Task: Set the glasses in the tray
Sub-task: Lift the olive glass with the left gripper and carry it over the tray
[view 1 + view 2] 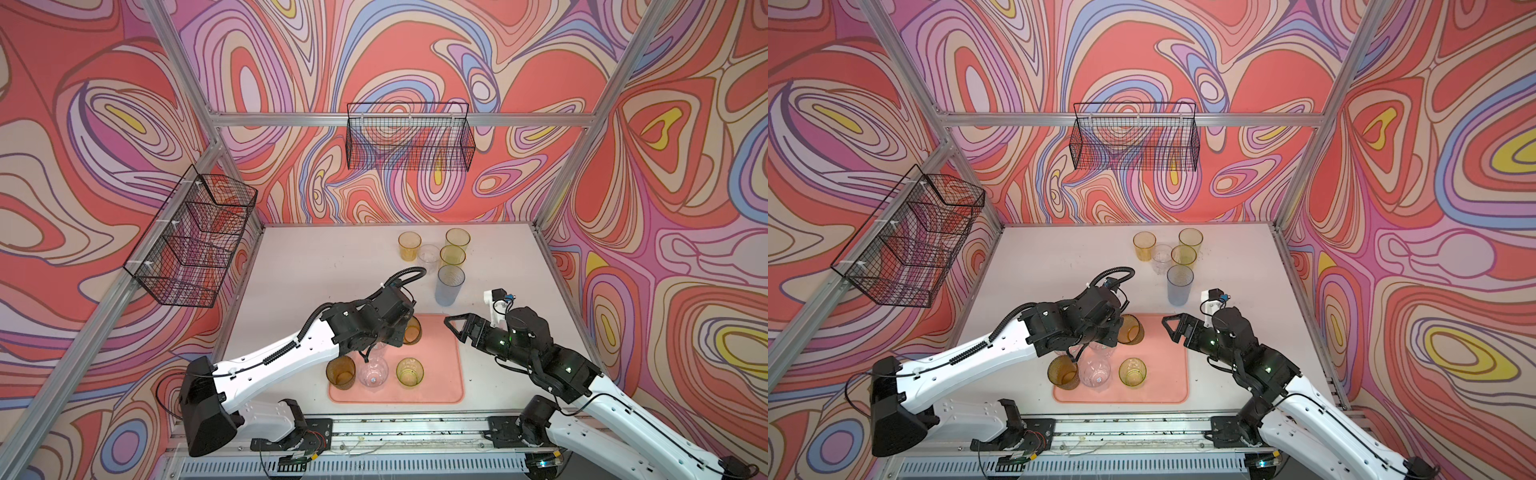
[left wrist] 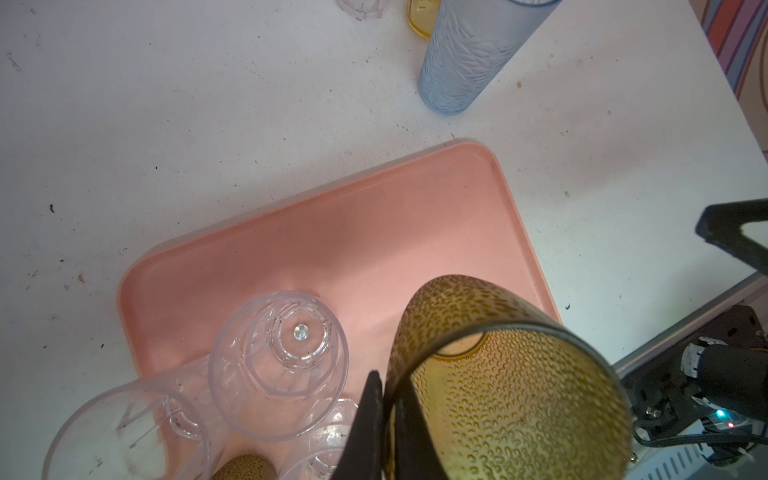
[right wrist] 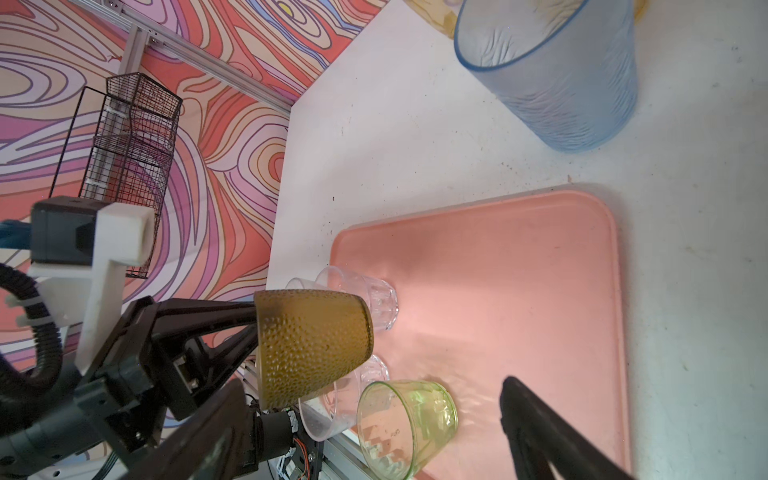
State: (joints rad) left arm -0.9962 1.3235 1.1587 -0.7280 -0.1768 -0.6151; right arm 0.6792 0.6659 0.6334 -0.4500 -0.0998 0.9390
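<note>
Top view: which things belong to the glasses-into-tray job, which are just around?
Job: tray; brown tumbler in left gripper; on tray: amber tumbler, clear tumbler, green tumbler; on table: blue tumbler, orange tumbler, yellow tumbler, second yellow tumbler, far clear tumbler.
Just around: back-wall wire basket; side-wall wire basket.

In both top views the left arm's wrist hid the left gripper [image 2: 384,395], half the brown-amber tumbler [image 1: 413,330] and most of a clear tumbler [image 1: 379,351] by the tray's [image 1: 440,374] left edge. The left wrist view cut off the pale blue tumbler's [image 2: 465,62] rim.
</note>
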